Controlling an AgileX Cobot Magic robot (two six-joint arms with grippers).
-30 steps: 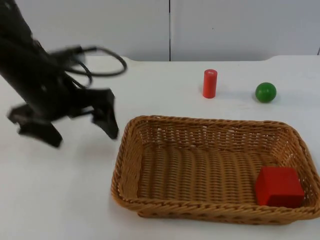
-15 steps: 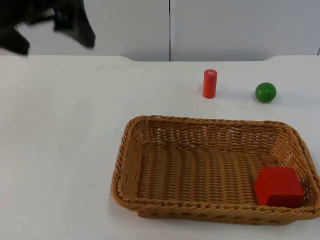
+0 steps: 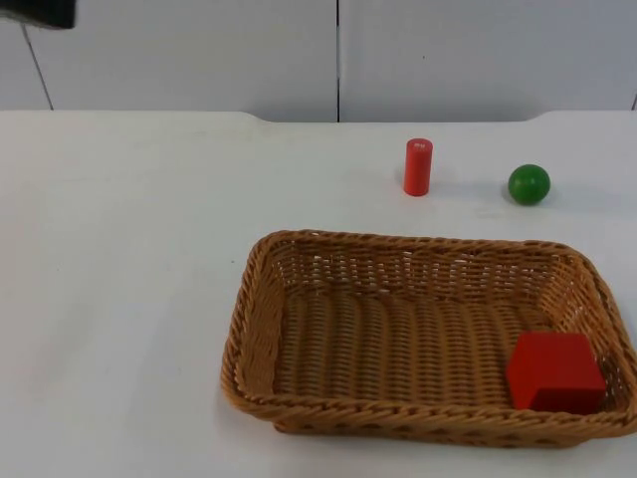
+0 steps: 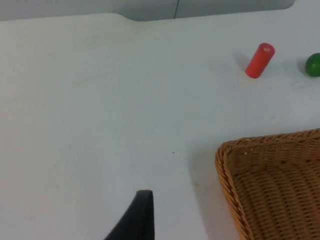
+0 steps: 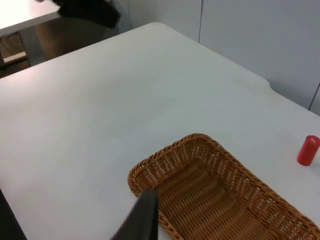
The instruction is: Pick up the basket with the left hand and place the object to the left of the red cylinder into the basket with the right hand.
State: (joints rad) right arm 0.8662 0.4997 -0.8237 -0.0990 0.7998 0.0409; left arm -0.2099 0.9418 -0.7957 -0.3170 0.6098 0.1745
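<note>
While the left gripper is open and the right one part open, the red cube (image 3: 554,370) sits inside the woven wicker basket (image 3: 261,299) — both arms well clear.

Left half of the desk (image 3: 119,299) is wide open; basket (image 3: 299,398) hogs the front right, red cylinder (image 3: 418,166) and green ball (image 3: 529,184) sit behind it.

Left arm (image 3: 35,12): drawn up and back, a dark part of it at the far left corner in the top view, high above the table. Left gripper: one black fingertip (image 4: 136,217) in its wrist view, held well above the surface. Right gripper: one black fingertip (image 5: 142,217) in its wrist view, raised high, looking down from a distance.
</note>
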